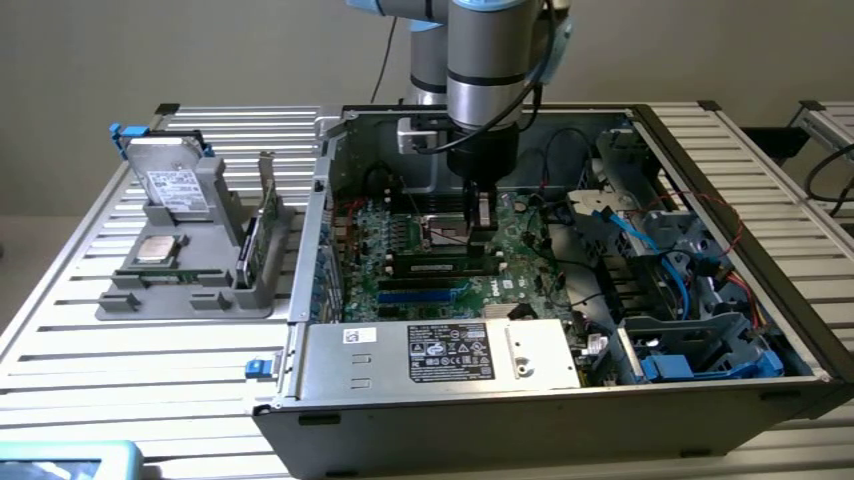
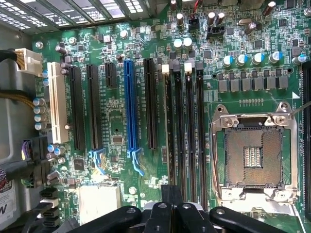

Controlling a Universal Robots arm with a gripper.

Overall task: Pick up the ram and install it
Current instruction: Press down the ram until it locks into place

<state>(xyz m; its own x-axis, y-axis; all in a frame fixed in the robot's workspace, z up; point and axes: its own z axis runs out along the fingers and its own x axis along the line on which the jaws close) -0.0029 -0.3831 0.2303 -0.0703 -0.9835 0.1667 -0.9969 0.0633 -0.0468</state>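
Observation:
The ram (image 1: pixel 441 267), a long dark stick with a small white label, stands on edge in the memory slots (image 2: pixel 187 131) of the motherboard (image 1: pixel 400 240), inside the open computer case (image 1: pixel 441 355). In the wrist view it seems to be the thin strip (image 2: pixel 169 131) in the slot farthest from the bare processor socket (image 2: pixel 252 153). My gripper (image 1: pixel 483 228) hangs straight down just above the board, beside the socket and a little behind the ram. In the wrist view the gripper (image 2: pixel 171 190) has its fingers pressed together, with nothing visible between them.
A grey parts tray (image 1: pixel 194 290) on the slatted table at the exterior view's left holds a hard drive (image 1: pixel 174 185), a silver processor chip (image 1: pixel 156 250) and upright cards (image 1: pixel 264 225). Cables and blue drive cages (image 1: pixel 694 330) crowd the case's right half. A power supply (image 1: pixel 447 352) sits along the front.

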